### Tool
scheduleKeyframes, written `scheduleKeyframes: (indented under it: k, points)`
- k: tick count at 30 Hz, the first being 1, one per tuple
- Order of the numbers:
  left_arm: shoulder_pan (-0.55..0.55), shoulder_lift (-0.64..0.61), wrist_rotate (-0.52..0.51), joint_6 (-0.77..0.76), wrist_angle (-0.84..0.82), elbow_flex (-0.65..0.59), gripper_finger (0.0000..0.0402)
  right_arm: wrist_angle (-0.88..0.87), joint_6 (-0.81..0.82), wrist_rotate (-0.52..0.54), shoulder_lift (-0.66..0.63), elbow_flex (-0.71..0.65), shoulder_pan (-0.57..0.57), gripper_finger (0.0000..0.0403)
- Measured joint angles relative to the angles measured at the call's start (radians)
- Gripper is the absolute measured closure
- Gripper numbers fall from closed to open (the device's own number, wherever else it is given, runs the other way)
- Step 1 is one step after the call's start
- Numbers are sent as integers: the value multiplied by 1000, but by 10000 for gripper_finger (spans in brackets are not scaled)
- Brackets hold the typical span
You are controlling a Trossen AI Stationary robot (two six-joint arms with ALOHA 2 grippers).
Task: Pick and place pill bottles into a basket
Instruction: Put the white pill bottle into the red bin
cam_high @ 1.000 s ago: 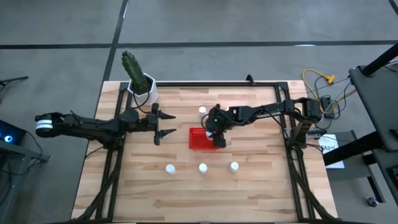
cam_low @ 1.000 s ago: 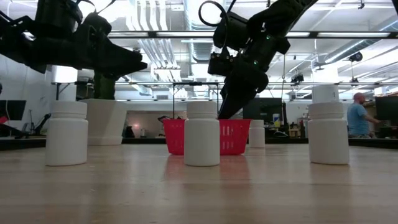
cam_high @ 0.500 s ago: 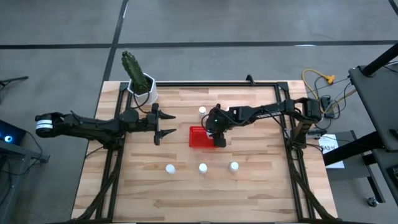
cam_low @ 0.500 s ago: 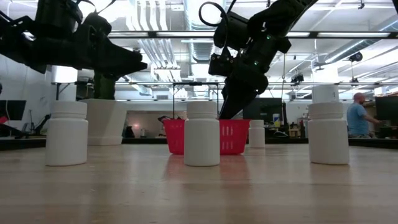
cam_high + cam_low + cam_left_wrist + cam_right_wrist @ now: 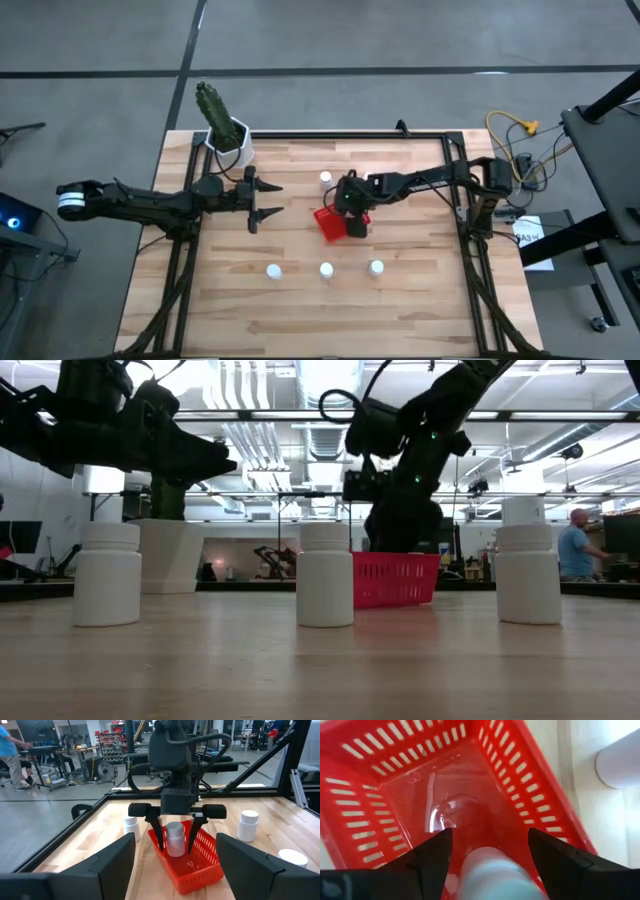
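Note:
My right gripper [image 5: 175, 840] is part open around a white pill bottle [image 5: 175, 839] inside the red mesh basket [image 5: 325, 222], which lies askew mid-table. Three bottles stand upright in a row near the front edge [image 5: 273, 270] [image 5: 326, 269] [image 5: 376, 267]. Another stands beyond the basket [image 5: 325, 178]. My left gripper [image 5: 262, 200] is open and empty, hovering left of the basket. My right gripper has the bottle's round sides [image 5: 168, 842] between its two fingers. The fingers come from above and point down. The bottle is upright with its lower part inside the basket [image 5: 200, 865]. I cannot tell whether it stands on the basket's floor [image 5: 455, 810].
A white hexagonal pot with a cactus [image 5: 228, 135] stands at the table's far left corner. Black frame rails [image 5: 180, 260] run along the left and right sides. People show in the room beyond the table [image 5: 578, 550].
My right gripper has gone down into the basket with the bottle. The basket has turned about on the table and slid a little toward the table's right edge. My left arm has kept still.

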Motion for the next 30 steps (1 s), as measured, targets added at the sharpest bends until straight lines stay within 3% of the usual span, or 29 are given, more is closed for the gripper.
scheduleKeyframes:
  k: [21,30]
  points:
    - [0,0,0,0,0,0,143,3,-4,-4,-6,44,1,170]
    - [0,0,0,0,0,0,143,-85,0,-5,-6,98,1,185]
